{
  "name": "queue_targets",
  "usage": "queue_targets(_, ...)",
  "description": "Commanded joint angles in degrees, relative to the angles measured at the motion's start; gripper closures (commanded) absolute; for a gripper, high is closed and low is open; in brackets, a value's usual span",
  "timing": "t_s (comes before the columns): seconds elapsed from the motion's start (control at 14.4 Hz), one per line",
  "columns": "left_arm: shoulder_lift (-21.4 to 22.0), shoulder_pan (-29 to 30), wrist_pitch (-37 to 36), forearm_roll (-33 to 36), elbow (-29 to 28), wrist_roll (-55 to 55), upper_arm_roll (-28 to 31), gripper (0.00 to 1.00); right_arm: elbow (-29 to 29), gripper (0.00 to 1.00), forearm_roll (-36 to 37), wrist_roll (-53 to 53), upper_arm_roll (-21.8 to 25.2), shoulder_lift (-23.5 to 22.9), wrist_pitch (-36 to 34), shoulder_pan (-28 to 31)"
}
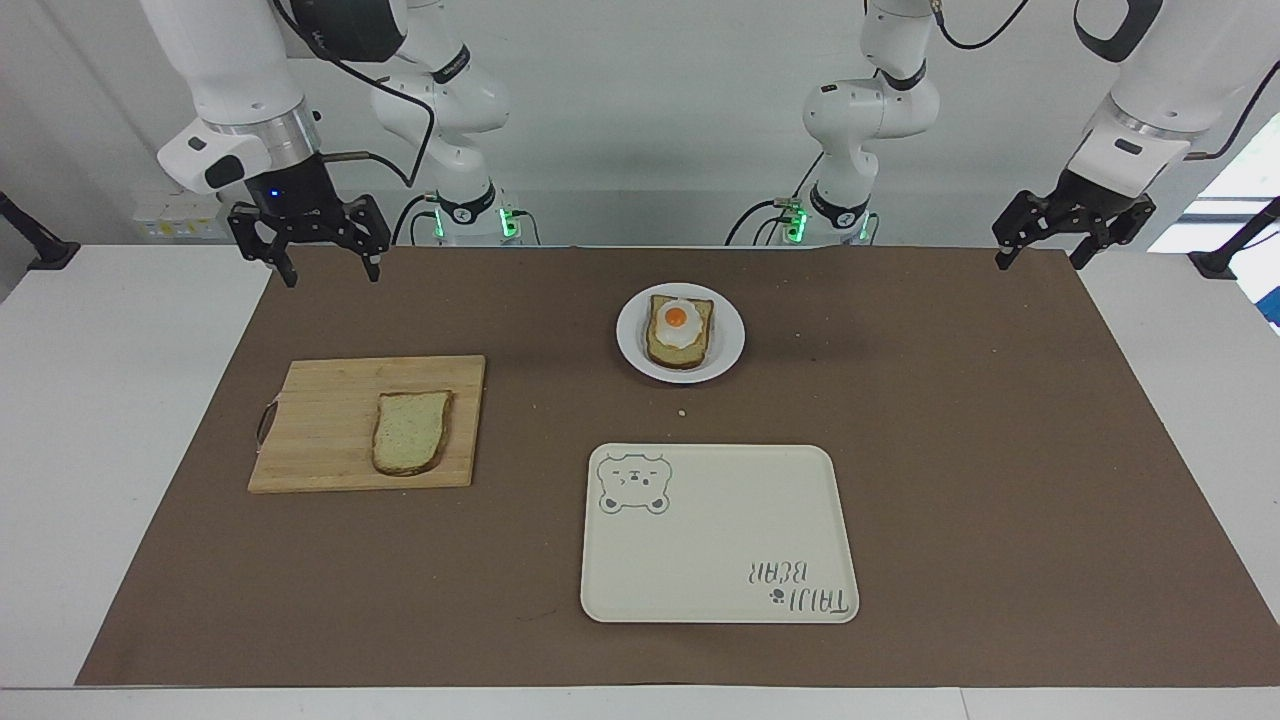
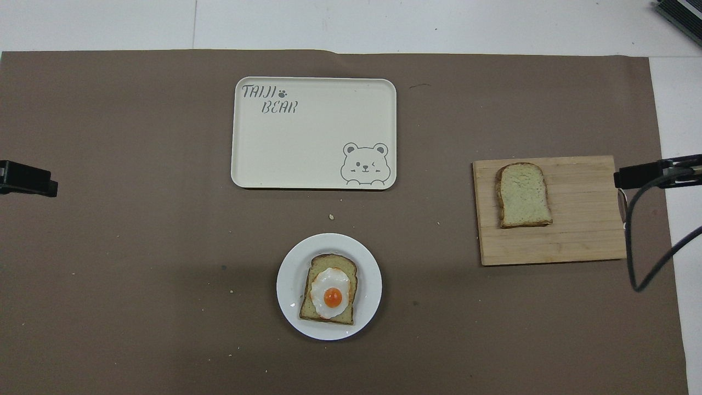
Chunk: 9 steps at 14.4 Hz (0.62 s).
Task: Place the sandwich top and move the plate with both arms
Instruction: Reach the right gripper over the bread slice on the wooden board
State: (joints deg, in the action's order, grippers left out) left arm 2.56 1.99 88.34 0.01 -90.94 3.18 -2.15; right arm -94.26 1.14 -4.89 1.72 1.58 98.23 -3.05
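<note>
The sandwich top (image 1: 410,432) (image 2: 524,195), a bare pale slice with a brown crust, lies flat on a wooden cutting board (image 1: 320,420) toward the right arm's end. The small white plate (image 1: 727,345) (image 2: 288,285) sits mid-table and holds a bread slice with a fried egg (image 1: 678,328). My right gripper (image 1: 332,278) hangs open and empty over the brown mat's corner, apart from the board; its tip (image 2: 639,176) shows by the board's handle. My left gripper (image 1: 1040,262) (image 2: 27,181) waits open and empty over the mat's corner at the left arm's end.
A cream rectangular tray (image 1: 715,540) (image 2: 312,131) with a bear drawing lies farther from the robots than the plate. A brown mat (image 1: 1000,450) covers most of the white table. One crumb lies between plate and tray.
</note>
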Motion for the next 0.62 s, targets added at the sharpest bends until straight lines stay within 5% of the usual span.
queue_targets(0.0, -0.18, 0.03, -0.53, 0.78, 0.59, -0.63, -0.05, 0.00, -1.89, 0.00, -1.14, -0.92, -0.05, -1.48, 3.36, -0.03)
queue_targets(0.55, -0.18, 0.03, -0.53, 0.78, 0.59, -0.63, -0.05, 0.00, -9.71, 0.00, -1.14, -0.74, -0.05, -7.55, 14.69, -1.08)
